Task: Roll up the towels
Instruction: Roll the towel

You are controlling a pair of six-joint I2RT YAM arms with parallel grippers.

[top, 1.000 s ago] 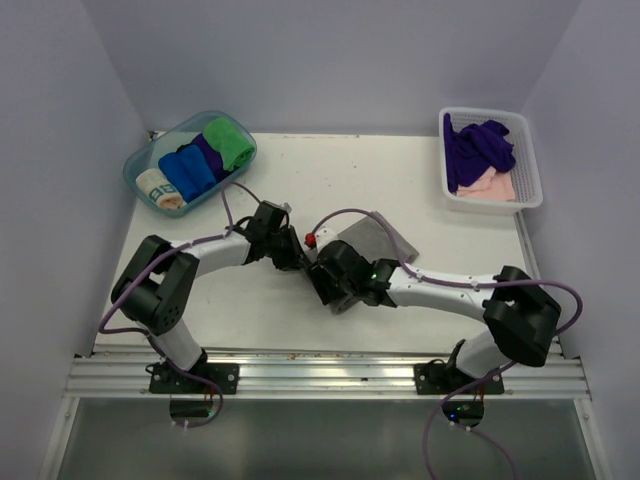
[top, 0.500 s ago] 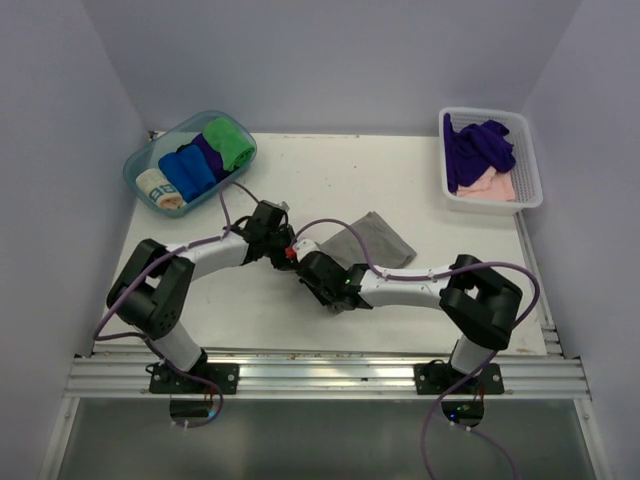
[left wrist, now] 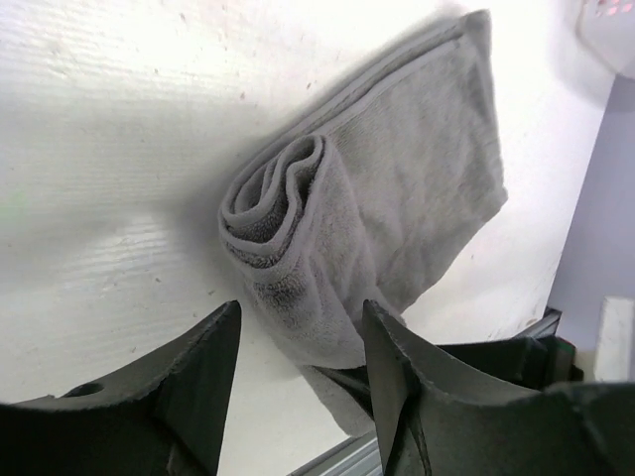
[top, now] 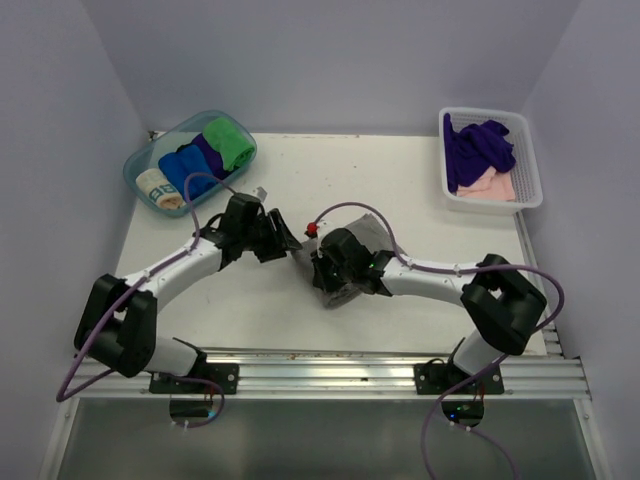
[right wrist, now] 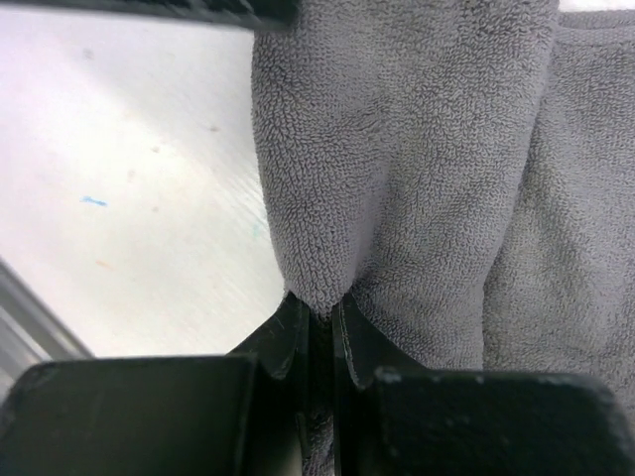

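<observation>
A grey towel [top: 378, 229] lies mid-table, its near end rolled into a loose coil [left wrist: 283, 203]. My right gripper [top: 323, 263] is shut on a pinched fold of that grey towel [right wrist: 397, 149], with cloth bunched between its jaws [right wrist: 317, 307]. My left gripper [top: 290, 243] stands open just left of the roll. In the left wrist view its fingers [left wrist: 213, 347] straddle the coil's end without touching it. A dark purple towel [top: 480, 148] and a pale pink towel [top: 492, 185] lie crumpled in the white basket [top: 531, 165].
A blue bin [top: 140, 160] at the back left holds several rolled towels in green, blue, purple and beige. The white basket stands at the back right. The metal rail [top: 330, 375] runs along the near table edge.
My left gripper has opened and drawn back to the left, off the roll. My right gripper has closed on the grey towel's fold.
</observation>
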